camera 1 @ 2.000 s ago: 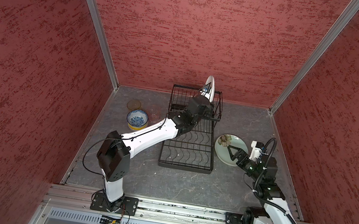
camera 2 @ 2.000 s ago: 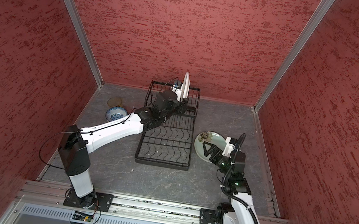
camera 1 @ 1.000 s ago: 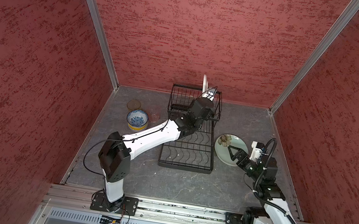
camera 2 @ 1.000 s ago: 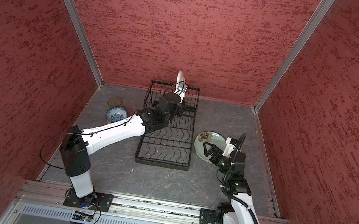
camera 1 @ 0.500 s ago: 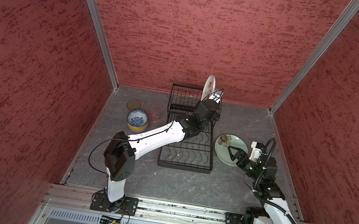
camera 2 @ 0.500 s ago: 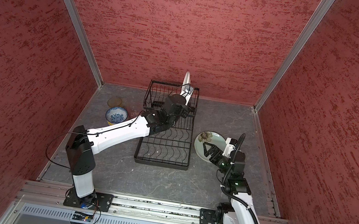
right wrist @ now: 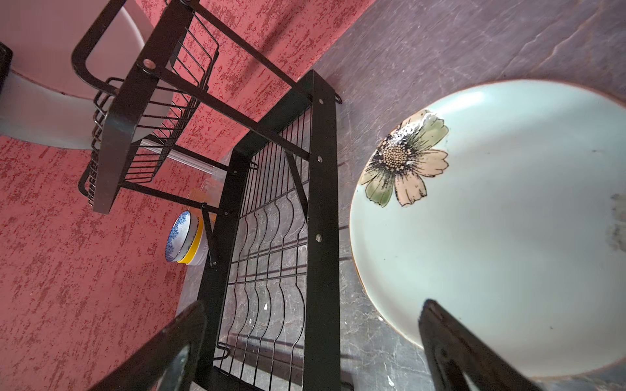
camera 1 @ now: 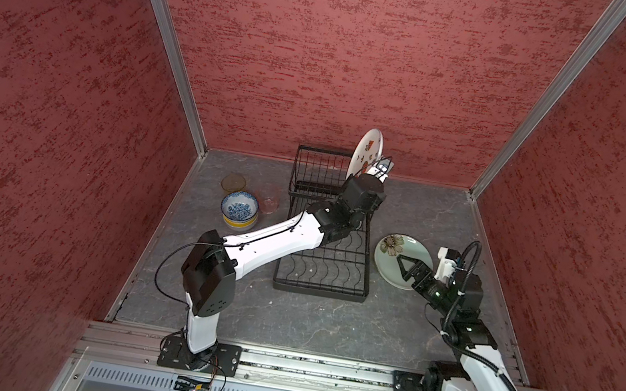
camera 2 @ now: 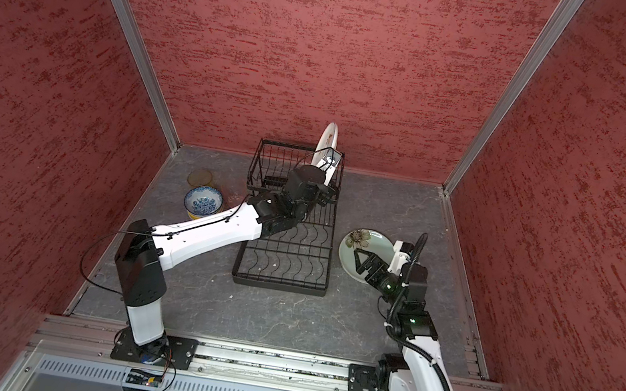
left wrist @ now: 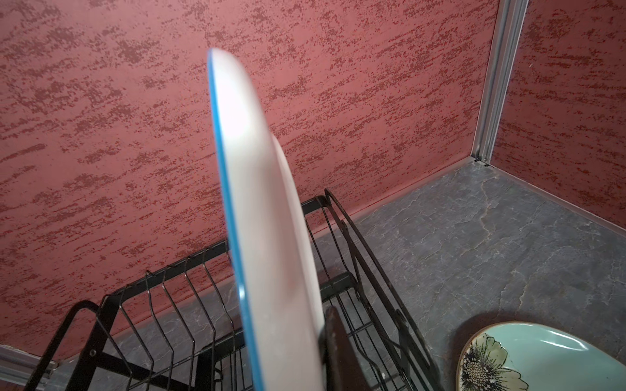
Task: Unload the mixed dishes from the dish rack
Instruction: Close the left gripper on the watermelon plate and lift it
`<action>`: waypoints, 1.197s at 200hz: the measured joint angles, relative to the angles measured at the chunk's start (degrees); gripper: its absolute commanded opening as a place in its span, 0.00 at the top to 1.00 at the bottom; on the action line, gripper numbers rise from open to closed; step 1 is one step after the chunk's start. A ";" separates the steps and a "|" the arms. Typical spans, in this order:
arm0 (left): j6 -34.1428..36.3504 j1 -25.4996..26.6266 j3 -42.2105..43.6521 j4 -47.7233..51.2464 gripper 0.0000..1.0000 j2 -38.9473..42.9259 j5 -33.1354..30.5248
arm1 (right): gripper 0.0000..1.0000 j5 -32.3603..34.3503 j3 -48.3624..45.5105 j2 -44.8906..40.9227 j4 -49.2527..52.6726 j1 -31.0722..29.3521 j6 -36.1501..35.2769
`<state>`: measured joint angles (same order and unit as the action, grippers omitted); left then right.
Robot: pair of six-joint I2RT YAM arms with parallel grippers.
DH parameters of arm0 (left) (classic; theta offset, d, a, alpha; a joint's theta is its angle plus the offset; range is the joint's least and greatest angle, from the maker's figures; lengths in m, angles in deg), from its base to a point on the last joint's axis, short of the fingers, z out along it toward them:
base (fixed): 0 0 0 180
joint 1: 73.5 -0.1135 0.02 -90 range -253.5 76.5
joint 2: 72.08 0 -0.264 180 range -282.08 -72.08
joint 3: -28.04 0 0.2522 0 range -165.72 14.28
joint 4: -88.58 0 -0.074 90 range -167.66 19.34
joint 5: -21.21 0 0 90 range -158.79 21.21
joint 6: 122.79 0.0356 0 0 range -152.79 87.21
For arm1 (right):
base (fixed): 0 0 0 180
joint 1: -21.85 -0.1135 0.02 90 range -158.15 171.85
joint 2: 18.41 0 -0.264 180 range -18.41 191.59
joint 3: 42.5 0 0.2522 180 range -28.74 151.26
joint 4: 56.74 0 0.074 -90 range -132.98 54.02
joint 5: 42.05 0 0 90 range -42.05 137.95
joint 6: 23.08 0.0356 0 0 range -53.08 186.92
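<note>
The black wire dish rack point(camera 1: 326, 249) point(camera 2: 286, 251) stands mid-table. A white plate with red watermelon slices point(camera 1: 365, 156) point(camera 2: 328, 138) stands on edge at the back right of its raised tier, rising above the wires. My left gripper point(camera 1: 378, 170) point(left wrist: 305, 365) is shut on the plate's lower edge. In the left wrist view the blue-rimmed plate point(left wrist: 271, 237) has one dark finger point(left wrist: 338, 348) pressed on its back; the other finger is hidden behind it. My right gripper point(camera 1: 405, 267) point(right wrist: 311, 304) hangs open over a pale green flower plate point(camera 1: 399, 255) point(right wrist: 491, 237) lying flat right of the rack.
Left of the rack, a blue-white bowl point(camera 1: 240, 208) sits nested in a yellow one, with an amber glass point(camera 1: 233, 182) behind and a pinkish glass point(camera 1: 270, 205) beside it. Red walls enclose the table on three sides; the rack's flat front tier point(right wrist: 271, 237) holds nothing.
My left gripper has closed on the watermelon plate, and has turned almost on the spot at the rack's back tier, turning the plate slightly. The right arm has not moved.
</note>
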<state>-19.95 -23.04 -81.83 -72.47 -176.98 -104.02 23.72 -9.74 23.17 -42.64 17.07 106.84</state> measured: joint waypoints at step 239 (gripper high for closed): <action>1.22 -1.05 13.35 -14.27 1.00 8.48 8.00 | 0.01 -0.04 -1.57 1.07 -0.11 -0.02 1.49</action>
<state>-18.72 -24.09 -68.48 -86.74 -168.50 -96.02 23.67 -11.31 24.24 -42.75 17.05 108.33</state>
